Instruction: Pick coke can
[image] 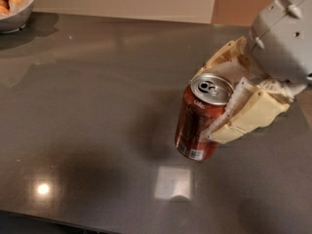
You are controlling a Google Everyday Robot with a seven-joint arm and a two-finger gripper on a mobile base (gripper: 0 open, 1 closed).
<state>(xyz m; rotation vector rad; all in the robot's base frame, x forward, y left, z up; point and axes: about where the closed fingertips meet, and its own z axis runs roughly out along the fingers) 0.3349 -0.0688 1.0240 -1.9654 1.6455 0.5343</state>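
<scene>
The coke can [197, 126] is a dark red-brown can with a silver top and pull tab and a white label patch near its bottom. It hangs tilted above the dark table [87, 111], right of centre. My gripper [219, 99] is shut on the coke can, with one cream finger [248, 113] along its right side and the other finger [222, 57] behind its top. The grey arm body [285, 33] fills the upper right corner. The clear plastic water bottle is hidden behind the arm.
A bowl [14, 6] with round orange-yellow food stands at the far left corner of the table. A pale wall runs behind the table's far edge. Light reflections [173, 183] lie on the tabletop below the can.
</scene>
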